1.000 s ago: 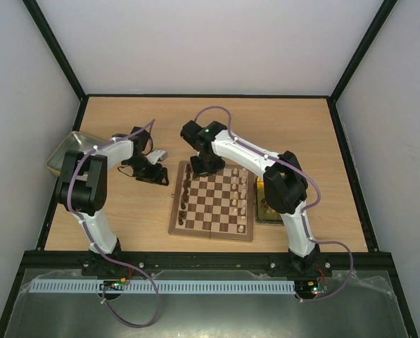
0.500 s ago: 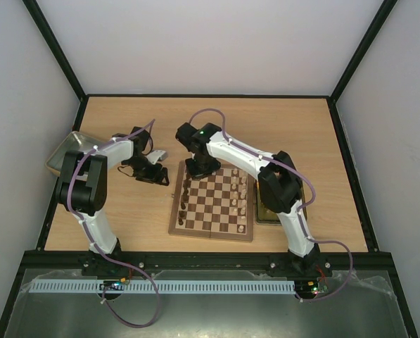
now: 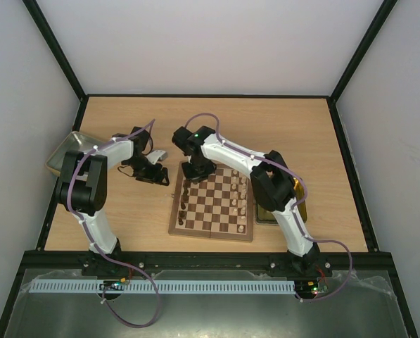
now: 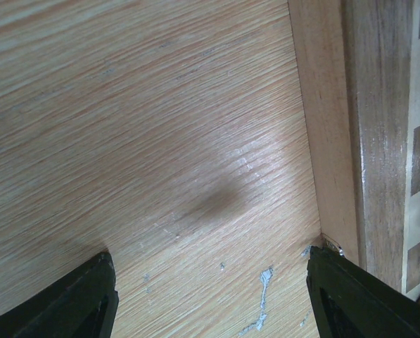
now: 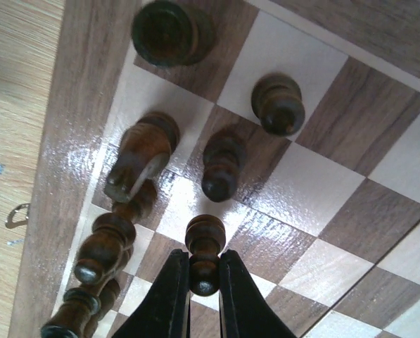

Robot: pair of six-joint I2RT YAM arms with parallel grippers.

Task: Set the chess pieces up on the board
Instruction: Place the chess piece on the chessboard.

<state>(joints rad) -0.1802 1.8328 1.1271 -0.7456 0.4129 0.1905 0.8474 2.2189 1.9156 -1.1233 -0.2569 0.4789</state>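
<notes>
The board (image 3: 210,233) lies in the middle of the table, with dark chess pieces (image 3: 185,197) along its left side and pale ones (image 3: 243,193) along its right. My right gripper (image 3: 195,172) hangs over the far left corner. In the right wrist view it (image 5: 204,264) is shut on a dark pawn (image 5: 205,236), just above the squares, beside a dark knight (image 5: 139,158) and two standing pawns (image 5: 220,165). My left gripper (image 3: 153,176) is open and empty over bare table left of the board; its fingers (image 4: 76,303) straddle wood next to the board's border (image 4: 378,141).
A grey metal tray (image 3: 60,153) sits at the table's far left edge. A yellowish tray (image 3: 266,213) lies right of the board, partly hidden by my right arm. A dark rook (image 5: 164,32) stands in the corner square.
My right gripper has moved left, toward the board's far left corner, still holding the dark pawn. My left arm has not moved.
</notes>
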